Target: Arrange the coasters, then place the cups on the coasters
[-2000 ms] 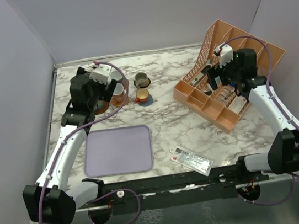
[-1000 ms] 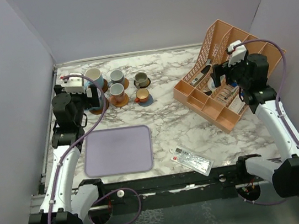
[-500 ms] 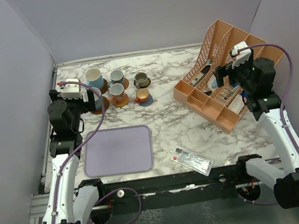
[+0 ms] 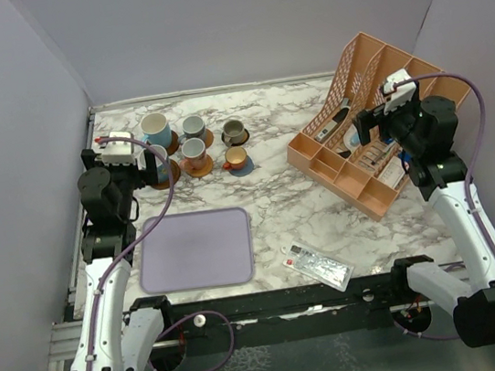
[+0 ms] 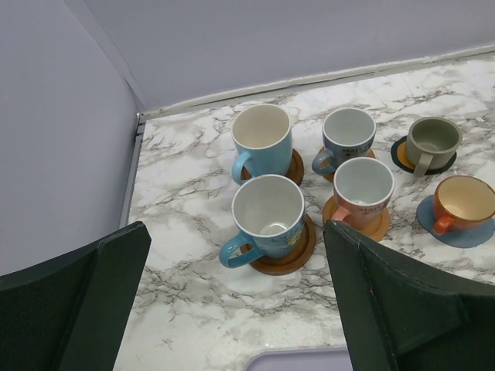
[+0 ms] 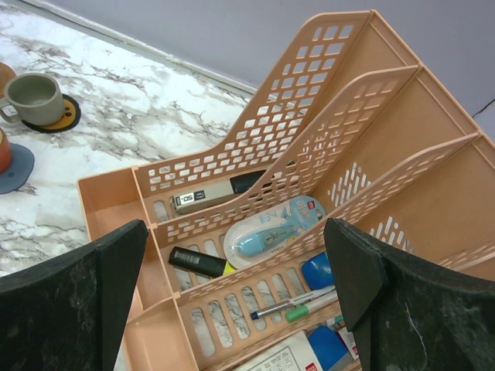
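Your left gripper (image 5: 236, 232) is spread wide with nothing in it. It hangs by the left edge of the counter (image 4: 278, 204), aimed at the cups in the far left corner.

All six cups are sitting on coasters, in two rows of three:
- **Row along the far edge, from the left:**
  - tall light blue cup (image 5: 261, 143) on a dark brown coaster (image 5: 296, 165)
  - grey cup (image 5: 348, 137) on a tan-orange coaster (image 5: 323, 153)
  - olive-green cup (image 5: 431, 141) on a dark coaster with an orange patch (image 5: 400, 153)
- **Nearer row, from the left:**
  - second light blue cup (image 5: 267, 216) on the other dark brown coaster (image 5: 298, 253)
  - pale cup with the salmon handle (image 5: 363, 185) on a second tan-orange coaster (image 5: 377, 226)
  - orange cup (image 5: 464, 202) on a grey-blue coaster (image 5: 433, 222)

Every cup is upright, and none of them touches its neighbour.

Your right gripper (image 6: 236, 228) is wide open and empty too. It's up over the orange organiser (image 6: 325, 116) by the far right corner, which has pens and other small office bits in its slots.

The lavender tray (image 4: 195, 248) lies flat towards the near left corner. A small packet (image 4: 317, 266) lies by the near edge, about midway along it.
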Tool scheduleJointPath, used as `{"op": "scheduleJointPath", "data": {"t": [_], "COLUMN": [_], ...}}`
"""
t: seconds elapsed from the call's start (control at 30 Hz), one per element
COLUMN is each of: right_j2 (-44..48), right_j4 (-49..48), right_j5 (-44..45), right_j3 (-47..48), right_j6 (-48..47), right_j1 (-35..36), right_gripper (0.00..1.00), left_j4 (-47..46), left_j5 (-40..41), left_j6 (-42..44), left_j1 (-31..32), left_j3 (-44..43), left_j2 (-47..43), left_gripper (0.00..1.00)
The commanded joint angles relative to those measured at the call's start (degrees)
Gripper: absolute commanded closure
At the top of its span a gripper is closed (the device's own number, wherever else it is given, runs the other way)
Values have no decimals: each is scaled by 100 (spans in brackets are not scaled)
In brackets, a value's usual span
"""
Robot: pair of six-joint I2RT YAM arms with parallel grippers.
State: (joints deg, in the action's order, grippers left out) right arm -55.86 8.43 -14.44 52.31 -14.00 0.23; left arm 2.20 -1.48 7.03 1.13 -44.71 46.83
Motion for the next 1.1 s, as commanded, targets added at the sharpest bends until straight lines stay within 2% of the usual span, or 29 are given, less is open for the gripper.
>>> {"op": "scheduleJointPath", "data": {"t": [0.0,1.07], "right_j2": [155,258], "right_j4": [-95,-139], "right_j5": [-154,-502], "right_j3": [10,-98], "right_j6": [-119,-136], "right_j1": [-67,-130], "right_gripper": [0,1], "left_j4": [9,-228], "left_j5": [-252,-301], "left_j6": [17,-97], "left_j1": [-43,-113], "left_j3": [94,298], "left_j2": [-157,-147], "left_gripper": [1,1]}}
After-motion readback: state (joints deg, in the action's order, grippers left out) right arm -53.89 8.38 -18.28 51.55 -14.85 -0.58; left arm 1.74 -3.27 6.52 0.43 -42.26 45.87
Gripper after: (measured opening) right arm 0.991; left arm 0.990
